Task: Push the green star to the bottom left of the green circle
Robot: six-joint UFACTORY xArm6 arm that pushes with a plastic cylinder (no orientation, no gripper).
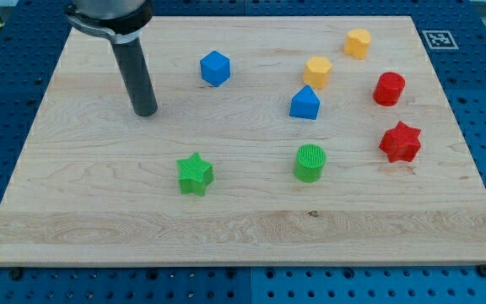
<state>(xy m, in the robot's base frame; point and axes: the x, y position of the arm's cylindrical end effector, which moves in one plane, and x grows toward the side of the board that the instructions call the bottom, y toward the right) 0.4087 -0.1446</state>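
Note:
The green star (195,174) lies on the wooden board, left of centre and low in the view. The green circle (310,162) stands to its right, about level with it and slightly higher. My tip (145,112) rests on the board up and to the left of the green star, well apart from it, and touches no block.
A blue hexagon-like block (215,68) sits at upper centre. A blue pointed block (305,103), two yellow blocks (317,72) (358,42), a red cylinder (388,88) and a red star (400,142) lie at the right. The wooden board (99,228) rests on a blue perforated table.

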